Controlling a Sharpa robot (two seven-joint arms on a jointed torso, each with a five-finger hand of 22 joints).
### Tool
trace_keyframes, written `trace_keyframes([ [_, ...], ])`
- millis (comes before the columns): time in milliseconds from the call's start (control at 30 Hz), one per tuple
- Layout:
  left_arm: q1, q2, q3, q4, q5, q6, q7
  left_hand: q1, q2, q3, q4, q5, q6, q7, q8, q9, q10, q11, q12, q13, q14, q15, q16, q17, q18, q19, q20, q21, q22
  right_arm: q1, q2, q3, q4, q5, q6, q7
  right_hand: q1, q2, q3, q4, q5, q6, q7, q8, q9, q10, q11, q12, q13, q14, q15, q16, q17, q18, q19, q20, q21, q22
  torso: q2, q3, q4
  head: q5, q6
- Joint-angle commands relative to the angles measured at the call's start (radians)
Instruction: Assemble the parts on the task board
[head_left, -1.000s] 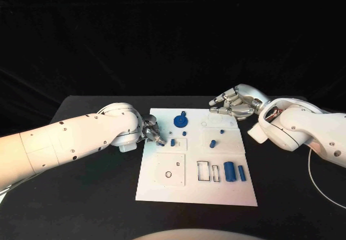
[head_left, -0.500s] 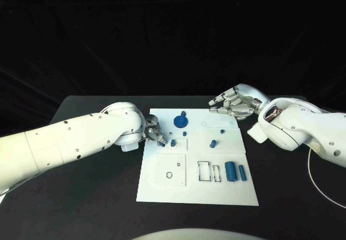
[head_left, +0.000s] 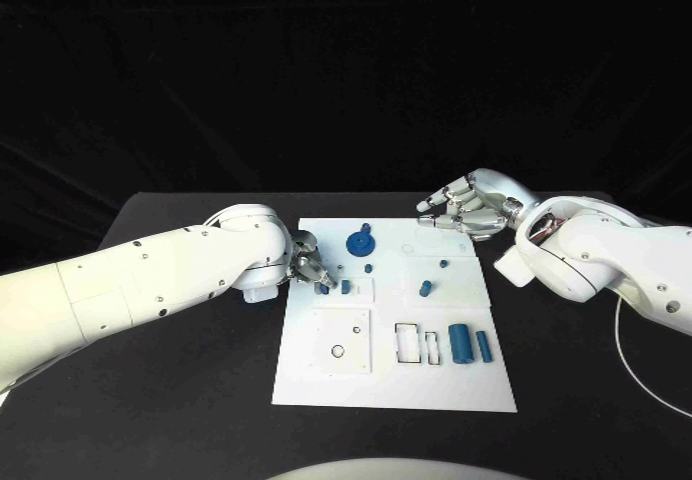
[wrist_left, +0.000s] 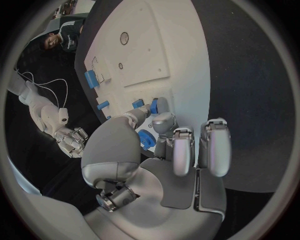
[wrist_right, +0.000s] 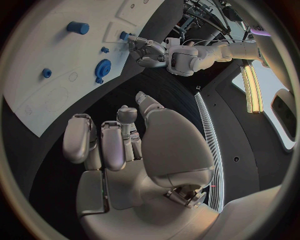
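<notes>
1. The left hand (head_left: 307, 268) is pinching a small blue part (wrist_left: 154, 105) at its fingertips, holding it over the task board (head_left: 391, 385).
2. Next, seating it probably calls for fine alignment.
3. The right hand (head_left: 464, 211) is hovering, fingers loosely spread, holding nothing.

Bright, sharp foreground; black backdrop; fisheye-bent edges.

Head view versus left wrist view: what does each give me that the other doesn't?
Head view alone: the whole task board, with the flat blue piece beside the large blue cylinder.

Left wrist view alone: the left robot hand up close, fingertips pinching a small blue part.

Both: the large blue cylinder, the blue gear, the right robot hand.
</notes>
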Motion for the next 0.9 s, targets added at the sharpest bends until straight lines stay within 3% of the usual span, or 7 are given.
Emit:
trace_keyframes([
  [33,-0.011,0.006,-0.008,-0.001,-0.002,0.039,-0.012,-0.023,-0.006,-0.025,0.011,-0.003,0.006,0.008,-0.007,-0.006,0.003,0.006,0.006,0.002,0.103,-0.006,0.003,0.263,-0.018,0.087,-0.007,0.008,0.224,-0.001,0.002,0.0,0.0,-0.002,0.012,0.002,0.001,0.01,-0.006,0.001,0.005,0.002,-0.003,-0.001,0.001,-0.006,-0.003,-0.003,-0.001,0.039,0.003,-0.006,-0.001,0.005,-0.007,-0.003,-0.003,-0.001,0.001,-0.0002,0.0006,0.0,0.001],
  [400,-0.011,0.001,-0.006,0.0,-0.015,0.018,-0.012,-0.059,-0.02,-0.104,0.046,-0.005,0.019,0.008,-0.011,-0.021,0.007,0.005,0.009,0.01,0.103,-0.007,0.003,0.263,-0.019,0.09,-0.008,0.015,0.23,-0.001,0.002,0.0,-0.002,-0.001,0.012,0.003,0.0,0.01,-0.007,0.002,0.005,0.002,-0.003,-0.001,0.001,-0.008,-0.003,-0.005,-0.002,0.038,0.003,-0.007,-0.003,0.006,-0.009,-0.003,-0.004,-0.004,0.0,-0.0009,0.0008,-0.001,0.003],
  [600,-0.011,-0.02,-0.002,0.021,-0.016,-0.031,-0.008,-0.093,-0.039,-0.202,0.088,-0.008,0.029,0.004,-0.008,-0.029,0.013,0.003,0.014,0.019,0.103,-0.008,0.003,0.263,-0.022,0.094,-0.01,0.025,0.238,-0.001,0.003,0.0,-0.003,-0.001,0.013,0.004,-0.001,0.01,-0.008,0.003,0.004,0.002,-0.003,-0.001,0.001,-0.008,-0.003,-0.006,-0.003,0.038,0.003,-0.008,-0.004,0.006,-0.01,-0.003,-0.006,-0.006,0.001,-0.0011,-0.0002,-0.002,0.005],
  [767,-0.01,-0.044,0.009,0.045,0.005,-0.097,0.002,-0.086,-0.027,-0.286,0.123,-0.008,0.032,0.001,-0.006,-0.037,0.017,0.0,0.017,0.026,0.103,-0.012,0.003,0.263,-0.023,0.095,-0.013,0.027,0.24,-0.002,0.002,0.0,-0.003,-0.001,0.013,0.004,-0.001,0.01,-0.008,0.003,0.004,0.002,-0.003,-0.001,0.001,-0.008,-0.003,-0.006,-0.003,0.038,0.003,-0.008,-0.004,0.006,-0.01,-0.003,-0.006,-0.006,0.0,-0.0005,0.0005,-0.003,0.006],
  [833,-0.009,-0.053,0.014,0.054,0.033,-0.129,0.017,-0.081,-0.023,-0.305,0.132,-0.007,0.029,0.002,-0.008,-0.039,0.013,0.001,0.01,0.019,0.103,-0.012,0.003,0.263,-0.021,0.093,-0.013,0.022,0.237,-0.003,0.002,0.0,-0.003,-0.001,0.013,0.004,-0.001,0.01,-0.008,0.003,0.004,0.002,-0.003,-0.001,0.001,-0.008,-0.003,-0.006,-0.003,0.038,0.003,-0.008,-0.004,0.006,-0.01,-0.003,-0.006,-0.006,0.0,-0.0002,0.0008,-0.003,0.007],
  [900,-0.008,-0.063,0.017,0.062,0.082,-0.16,0.035,-0.068,-0.025,-0.344,0.147,-0.006,0.005,0.01,-0.014,-0.045,-0.023,0.008,-0.042,-0.04,0.103,-0.007,0.003,0.263,-0.013,0.082,-0.011,-0.009,0.215,-0.003,0.002,0.0,-0.003,0.0,0.012,0.004,-0.002,0.011,-0.009,0.004,0.004,0.001,-0.003,-0.001,0.001,-0.009,-0.003,-0.006,-0.004,0.038,0.003,-0.009,-0.005,0.007,-0.011,-0.003,-0.007,-0.007,0.0,0.0,0.0013,-0.004,0.007],
])
